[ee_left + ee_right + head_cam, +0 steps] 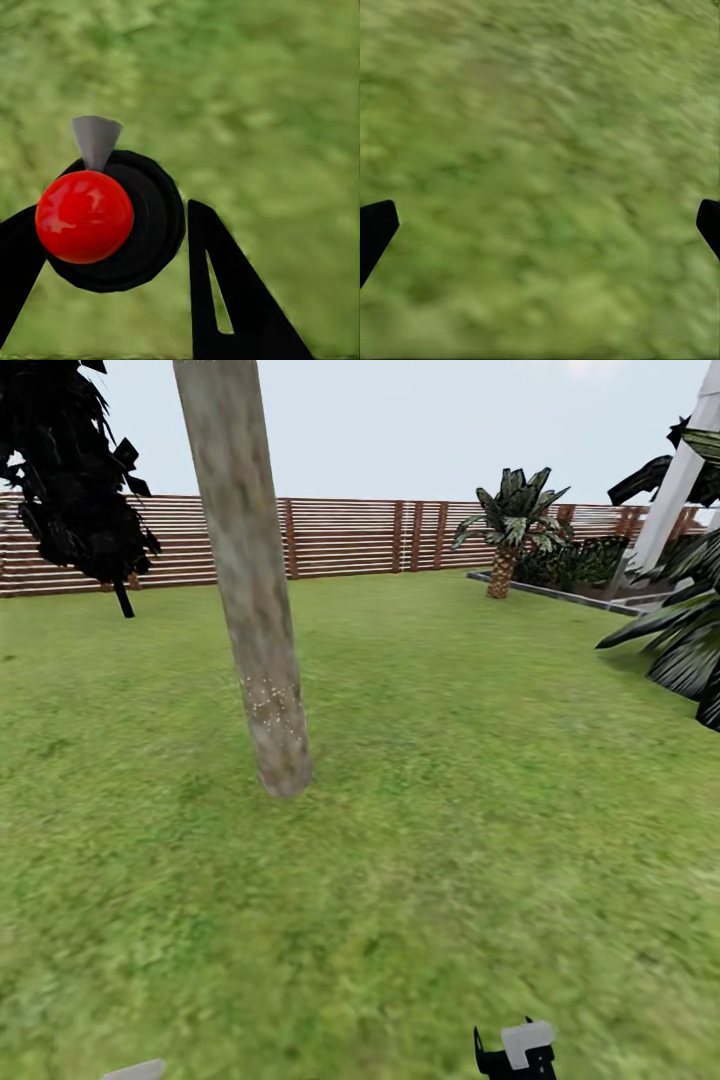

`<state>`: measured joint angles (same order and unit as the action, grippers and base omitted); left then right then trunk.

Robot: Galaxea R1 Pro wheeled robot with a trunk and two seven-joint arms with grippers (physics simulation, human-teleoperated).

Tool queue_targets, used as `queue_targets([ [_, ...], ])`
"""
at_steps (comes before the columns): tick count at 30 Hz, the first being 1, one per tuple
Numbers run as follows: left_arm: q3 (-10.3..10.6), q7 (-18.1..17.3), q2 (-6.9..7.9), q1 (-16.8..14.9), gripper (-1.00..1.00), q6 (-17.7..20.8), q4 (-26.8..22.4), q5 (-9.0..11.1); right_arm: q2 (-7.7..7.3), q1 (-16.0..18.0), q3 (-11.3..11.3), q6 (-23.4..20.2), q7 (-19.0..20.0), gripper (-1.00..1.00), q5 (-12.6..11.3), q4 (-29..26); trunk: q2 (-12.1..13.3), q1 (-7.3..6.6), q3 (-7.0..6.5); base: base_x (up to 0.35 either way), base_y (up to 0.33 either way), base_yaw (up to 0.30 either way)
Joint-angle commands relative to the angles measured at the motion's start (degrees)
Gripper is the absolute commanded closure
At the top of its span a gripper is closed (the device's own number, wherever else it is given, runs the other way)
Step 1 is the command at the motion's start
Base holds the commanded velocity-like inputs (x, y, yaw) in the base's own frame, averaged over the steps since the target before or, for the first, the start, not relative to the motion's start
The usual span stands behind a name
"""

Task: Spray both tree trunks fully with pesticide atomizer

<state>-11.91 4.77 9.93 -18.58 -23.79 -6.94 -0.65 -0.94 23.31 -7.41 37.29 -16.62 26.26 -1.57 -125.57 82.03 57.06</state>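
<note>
1. The spray bottle [112, 217] sat between the left gripper's [112, 247] two black fingers [232, 300], which were clamped on it. It had a red ball and a grey tip.
2. The right gripper [540, 225] hung over the grass [540, 112] with its fingers wide apart.
3. A thick tree trunk [250, 610] stood on the lawn, with small pale specks low down.
4. A brown fence [340, 535] ran along the far edge of the lawn, with a short palm [510, 525] near it.

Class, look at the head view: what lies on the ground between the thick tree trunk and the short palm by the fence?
Bare grass alone separates the tree trunk from the short palm in the head view.
</note>
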Motion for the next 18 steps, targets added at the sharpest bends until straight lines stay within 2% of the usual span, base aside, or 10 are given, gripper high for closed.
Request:
queue_targets([
  [1, -0.02, -0.05, 0.04, -0.04, 1.0, -0.2, 0.08, -0.28, -0.02, 0.0, -0.41, 0.15, -0.21, -1.0, 0.63, 0.07, -0.02, -0.02, 0.04, -0.027, 0.0, 0.285],
  [5, 0.76, -0.92, 0.43, 1.81, 1.0, -0.81, -0.48, -0.92, -0.1, -0.03, -0.41, 0.15, -0.17, -1.0, 0.64, 0.08, -0.02, -0.02, 0.04, -0.007, 0.0, 0.285],
  [9, 0.91, -5.61, 0.6, 3.39, 1.0, -7.33, -0.5, -1.11, -0.12, -0.1, -0.41, 0.15, -0.16, -1.0, 0.64, 0.08, -0.02, -0.02, 0.04, -0.001, 0.0, 0.285],
  [12, 0.97, -6.53, 0.58, 3.85, 1.0, -8.49, -0.53, -1.21, -0.13, -0.1, -0.41, 0.15, -0.16, -1.0, 0.64, 0.08, -0.02, -0.02, 0.04, 0.0, 0.0, 0.285],
  [15, 1.24, -6.63, 0.53, 3.96, 1.0, -8.78, -0.59, -2.44, -0.14, -0.11, -0.41, 0.15, -0.16, -1.0, 0.64, 0.08, -0.02, -0.02, 0.04, 0.0, 0.0, 0.285],
  [18, 1.25, -6.42, 0.48, 3.98, 1.0, -8.89, -0.74, -2.74, -0.12, -0.11, -0.41, 0.15, -0.16, -1.0, 0.64, 0.08, -0.02, -0.02, 0.04, 0.0, 0.0, 0.285],
])
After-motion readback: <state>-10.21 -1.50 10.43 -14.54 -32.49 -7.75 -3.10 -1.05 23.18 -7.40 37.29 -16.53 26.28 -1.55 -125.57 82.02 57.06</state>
